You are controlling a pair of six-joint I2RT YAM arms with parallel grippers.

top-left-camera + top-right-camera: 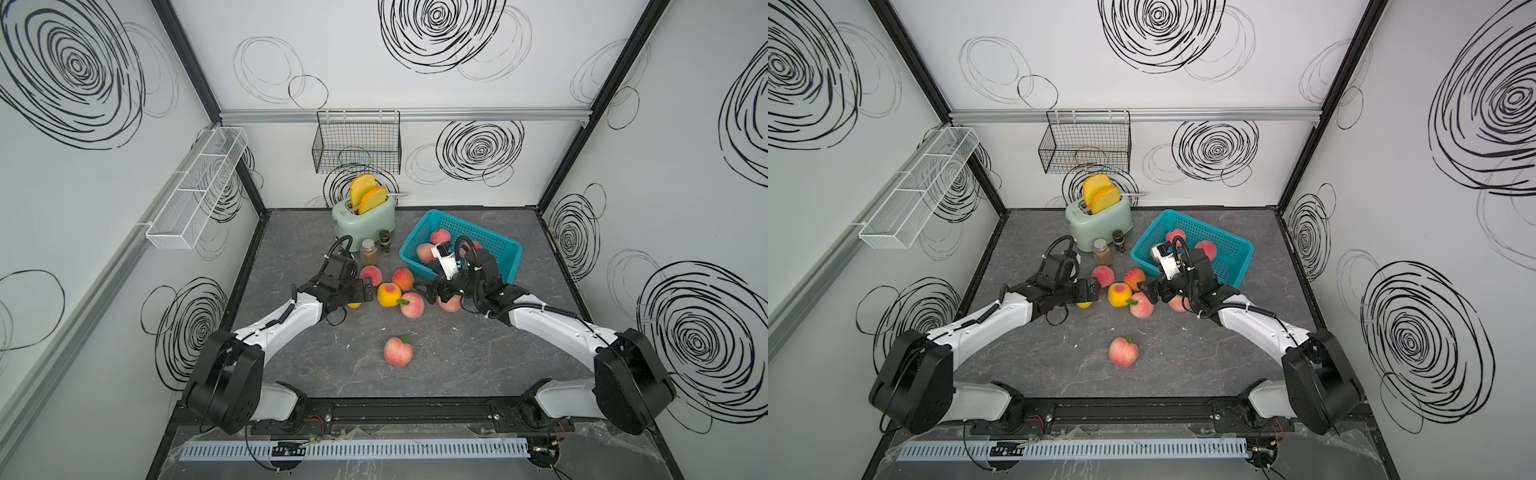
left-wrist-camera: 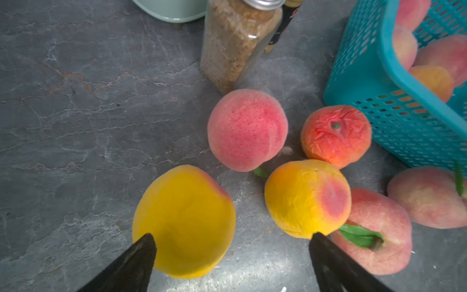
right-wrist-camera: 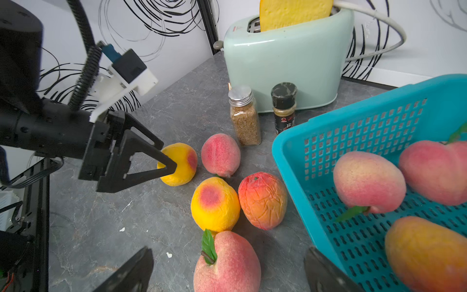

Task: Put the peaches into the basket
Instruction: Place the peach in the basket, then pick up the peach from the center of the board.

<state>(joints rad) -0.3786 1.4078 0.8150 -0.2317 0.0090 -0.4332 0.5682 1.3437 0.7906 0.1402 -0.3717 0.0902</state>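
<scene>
**Yellow peach sat off-centre between the left pincer's spread fingers**

The plain yellow peach (image 2: pixel 184 222) lay on the worktop (image 1: pixel 457 365) near its middle, at the left-edge end of a loose cluster of peaches. In the left wrist view it sat between the 2 fingers of the left gripper (image 2: pixel 232 235), hard by 1 finger and well clear of the other. Whether the near finger touched it could not be told. The jaws stood wide apart and pinched nothing.

The fruit was round, with no long axis, so the angle of the bite probably mattered little. Centring likely mattered more: a closing from this offset risked shoving it toward the blushed yellow peach (image 2: pixel 307 198) just beside it. The left arm was plainly the nearer one.

The basket (image 1: pixel 473 228) stood toward the back right corner, beyond the cluster from this peach, with at least 3 peaches inside. The right gripper (image 3: pixel 228 250), also spread and empty, hung over the leafed pink peach (image 3: pixel 227 263) beside the basket's near wall. 1 lone peach (image 1: pixel 398 351) lay toward the front edge.
</scene>
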